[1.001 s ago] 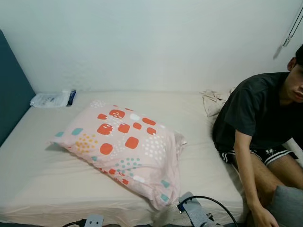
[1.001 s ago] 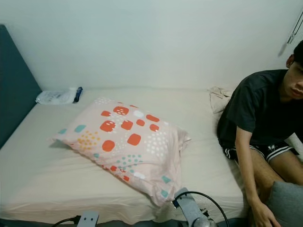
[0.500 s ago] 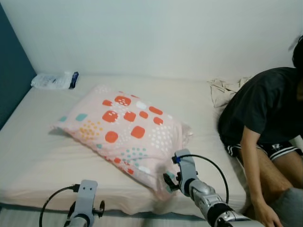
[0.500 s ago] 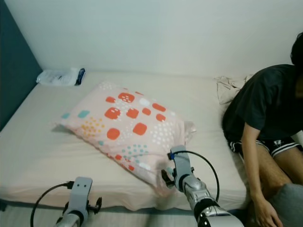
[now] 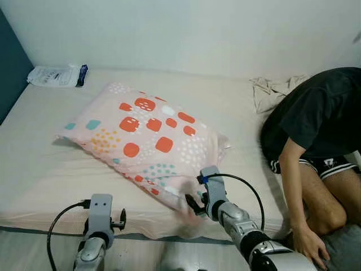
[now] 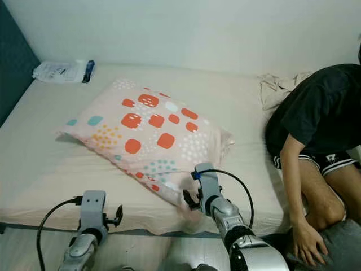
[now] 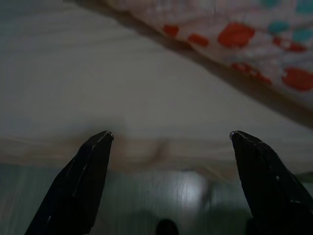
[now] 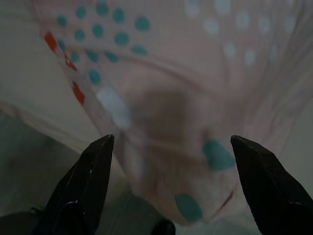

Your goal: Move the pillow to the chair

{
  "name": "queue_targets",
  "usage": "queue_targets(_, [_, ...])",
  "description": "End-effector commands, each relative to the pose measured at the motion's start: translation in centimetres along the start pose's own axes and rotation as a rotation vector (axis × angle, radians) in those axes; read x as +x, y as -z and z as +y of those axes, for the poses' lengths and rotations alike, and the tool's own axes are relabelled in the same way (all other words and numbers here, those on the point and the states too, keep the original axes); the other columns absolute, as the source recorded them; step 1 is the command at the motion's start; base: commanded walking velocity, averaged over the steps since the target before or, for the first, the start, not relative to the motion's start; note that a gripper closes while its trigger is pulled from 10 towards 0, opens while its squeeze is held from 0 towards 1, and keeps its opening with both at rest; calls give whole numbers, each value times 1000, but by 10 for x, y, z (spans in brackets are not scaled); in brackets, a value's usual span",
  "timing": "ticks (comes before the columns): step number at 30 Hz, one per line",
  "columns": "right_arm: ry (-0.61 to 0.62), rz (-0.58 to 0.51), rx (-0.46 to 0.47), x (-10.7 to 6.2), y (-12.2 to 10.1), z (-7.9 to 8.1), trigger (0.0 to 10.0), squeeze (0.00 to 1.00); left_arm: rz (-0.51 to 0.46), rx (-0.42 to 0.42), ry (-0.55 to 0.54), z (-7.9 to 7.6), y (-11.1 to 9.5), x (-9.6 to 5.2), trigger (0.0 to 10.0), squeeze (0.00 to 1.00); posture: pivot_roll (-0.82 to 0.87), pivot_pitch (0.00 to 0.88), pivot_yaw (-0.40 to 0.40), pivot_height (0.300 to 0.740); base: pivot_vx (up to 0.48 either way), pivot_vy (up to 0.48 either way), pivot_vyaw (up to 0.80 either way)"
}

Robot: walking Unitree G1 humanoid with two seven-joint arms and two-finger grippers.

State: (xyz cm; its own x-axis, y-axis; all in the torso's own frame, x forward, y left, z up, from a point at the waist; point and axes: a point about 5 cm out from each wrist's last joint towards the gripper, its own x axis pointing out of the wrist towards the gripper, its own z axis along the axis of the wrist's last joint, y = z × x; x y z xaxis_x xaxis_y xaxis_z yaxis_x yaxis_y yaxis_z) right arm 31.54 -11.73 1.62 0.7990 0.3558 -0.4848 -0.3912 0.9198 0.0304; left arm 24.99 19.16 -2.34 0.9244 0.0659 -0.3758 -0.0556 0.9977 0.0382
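The pillow [image 5: 149, 144] is lying on the bed [image 5: 39, 164], occupying the centre of the left eye view, with its long axis running from the upper left of the frame down toward the lower centre. Its lower corner is overhanging toward the front edge of the mattress, and that corner is the part you are facing.

The right gripper [image 5: 193, 204] is sitting in the lower centre of the frame, right at that lower corner. In the right wrist view its fingers [image 8: 83, 188] are spread wide with the patterned fabric lying directly ahead between them, not yet pinched; whether the tips are already touching the cloth cannot be told.

The left gripper [image 5: 120, 219] is waiting in the lower left of the frame, at the bed's front edge and well short of the pillow. Its fingers [image 7: 80, 183] are likewise spread and holding nothing, pointing at bare sheet with the pillow's edge farther on.

You are therefore nearer with the right arm. A person [image 5: 316, 147] is sitting on the bed at the right of the frame, beside the pillow's right end.
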Motion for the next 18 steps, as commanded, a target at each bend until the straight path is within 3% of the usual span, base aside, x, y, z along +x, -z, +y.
queue_targets(1, [5, 15, 19, -1, 4, 0, 10000, 0, -13, -40, -16, 0, 3, -3, 10000, 0, -14, 132, -80, 720, 0, 0, 0])
queue_targets(8, [12, -23, 32, 1, -9, -5, 10000, 0, -33, -92, -28, 1, -2, 0, 10000, 0, -9, 119, -92, 695, 0, 0, 0])
queue_targets(10, [54, -63, 80, 0, -19, -15, 10000, 0, -57, -124, -41, 3, -6, 1, 10000, 0, -8, 116, -91, 680, 0, 0, 0])
queue_targets(18, [102, -135, 213, -2, -33, -30, 10000, 0, -45, -126, -61, 12, -2, -2, 10000, 0, -16, 115, -80, 645, 0, 0, 0])
